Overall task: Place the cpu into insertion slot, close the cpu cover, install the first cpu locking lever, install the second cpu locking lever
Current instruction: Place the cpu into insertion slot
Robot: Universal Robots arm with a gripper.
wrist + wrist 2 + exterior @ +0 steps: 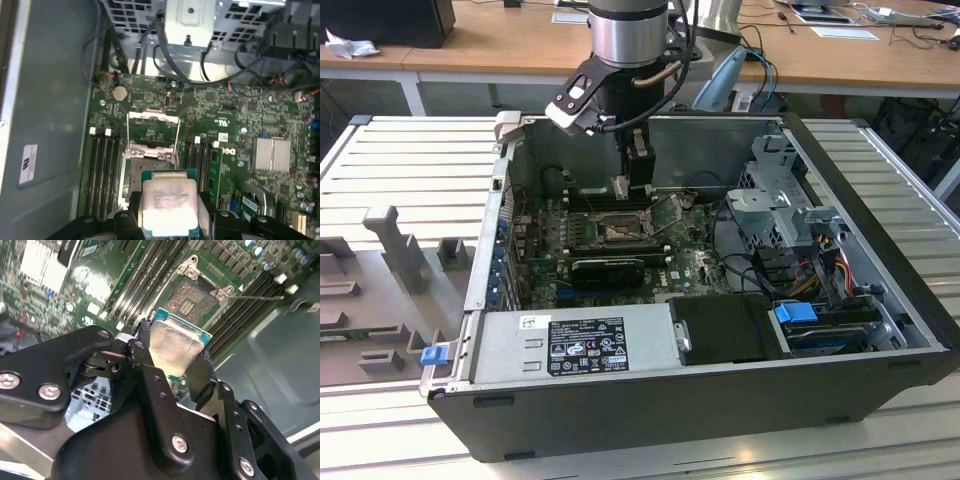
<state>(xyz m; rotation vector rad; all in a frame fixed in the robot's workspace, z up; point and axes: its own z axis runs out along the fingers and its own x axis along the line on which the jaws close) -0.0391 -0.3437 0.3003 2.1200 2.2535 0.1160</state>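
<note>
hovering over dark-framed square insertion slot (142,172) — black gripper (174,352) pinching small silvery-grey square cpu (169,202) by edges; cpu not yet seated, thin metal-frame cpu cover (152,116) open — remaining steps undone.

Pale ribbed table (410,160), holding a big black computer box (720,410) (on its side, top open) and some grey blocks (395,245) toward the exterior view's left.

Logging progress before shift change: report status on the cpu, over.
The gripper shut on the cpu. Above the insertion slot, not seated. The cpu cover open; nothing in between.
</note>
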